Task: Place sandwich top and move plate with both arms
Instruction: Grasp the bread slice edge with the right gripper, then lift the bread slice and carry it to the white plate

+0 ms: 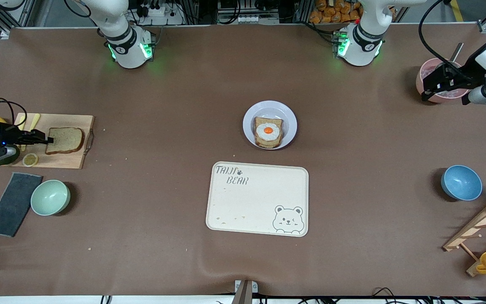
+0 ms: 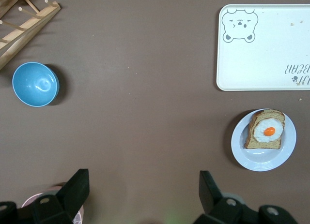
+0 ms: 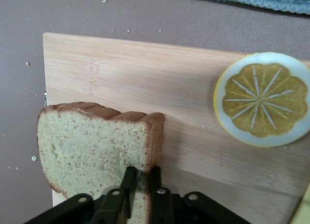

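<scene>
Sandwich top (image 1: 65,140): you find this single slice of brown bread lying flat on the wooden cutting board (image 1: 72,159) at the left edge of the front view, toward the right arm's end of the worktop (image 1: 163,236). Your right hand (image 1: 49,139) sits low at the slice's edge. In the right wrist view its two fingers (image 3: 129,181) are drawn in on the crust of the sandwich top (image 3: 97,149), pinching a thin section of the bread between them. A lemon slice (image 1: 30,159) lies on the same board, nearer the front camera than the right hand, and shows large at the right of the right wrist view (image 3: 261,99).

Plate (image 1: 288,120): you see it at the centre of the front view, well apart from the board. It carries a bread slice topped with a fried egg (image 1: 268,131). The cream bear-printed tray (image 1: 243,211) lies just below the plate in that frame, nearer the front camera, and not touching it.

Your left hand (image 1: 426,94) waits at the upper right of the front view, above a pink bowl (image 1: 426,67). In the left wrist view its fingers (image 2: 77,185) stand spread wide, with nothing between them. A blue bowl (image 1: 461,182) sits at the lower right of the front view, and a mint bowl (image 1: 50,197) and a dark cloth (image 1: 13,203) at the lower left.
</scene>
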Robot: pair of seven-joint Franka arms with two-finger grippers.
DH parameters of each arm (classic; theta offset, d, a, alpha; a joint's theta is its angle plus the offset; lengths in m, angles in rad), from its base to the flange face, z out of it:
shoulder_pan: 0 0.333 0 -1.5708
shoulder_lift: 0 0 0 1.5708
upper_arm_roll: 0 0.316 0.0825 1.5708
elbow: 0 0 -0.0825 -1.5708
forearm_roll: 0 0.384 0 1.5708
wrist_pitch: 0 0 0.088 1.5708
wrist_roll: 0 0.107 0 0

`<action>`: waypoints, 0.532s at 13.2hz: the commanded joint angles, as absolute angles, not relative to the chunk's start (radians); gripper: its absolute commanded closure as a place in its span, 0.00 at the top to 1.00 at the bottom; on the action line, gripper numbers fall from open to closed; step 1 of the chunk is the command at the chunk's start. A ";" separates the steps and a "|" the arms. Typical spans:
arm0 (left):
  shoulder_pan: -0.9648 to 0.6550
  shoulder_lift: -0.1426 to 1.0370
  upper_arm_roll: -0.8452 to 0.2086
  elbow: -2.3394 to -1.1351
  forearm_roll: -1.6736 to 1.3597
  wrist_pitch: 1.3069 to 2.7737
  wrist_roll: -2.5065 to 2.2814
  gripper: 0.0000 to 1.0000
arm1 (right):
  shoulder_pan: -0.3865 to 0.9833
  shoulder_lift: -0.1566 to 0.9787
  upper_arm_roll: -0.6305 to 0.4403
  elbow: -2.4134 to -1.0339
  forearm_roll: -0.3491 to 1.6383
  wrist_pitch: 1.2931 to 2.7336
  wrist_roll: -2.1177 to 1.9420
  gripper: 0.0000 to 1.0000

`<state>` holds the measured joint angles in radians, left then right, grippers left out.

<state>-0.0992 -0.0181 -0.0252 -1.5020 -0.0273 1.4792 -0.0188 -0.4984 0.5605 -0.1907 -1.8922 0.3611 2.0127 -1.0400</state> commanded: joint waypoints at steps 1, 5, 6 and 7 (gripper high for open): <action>-0.094 -0.015 -0.026 -1.488 -0.035 1.463 -0.015 1.00 | -0.526 0.583 -0.175 -1.884 0.379 2.002 -1.094 0.00; -0.095 -0.015 -0.026 -1.488 -0.038 1.463 -0.025 1.00 | -0.508 0.574 -0.172 -1.859 0.379 1.952 -1.089 0.00; -0.095 -0.015 -0.026 -1.488 -0.037 1.463 -0.025 1.00 | -0.502 0.574 -0.172 -1.835 0.379 1.892 -1.078 0.00; -0.095 -0.015 -0.026 -1.488 -0.038 1.463 -0.025 1.00 | -0.496 0.574 -0.172 -1.807 0.377 1.840 -1.077 0.00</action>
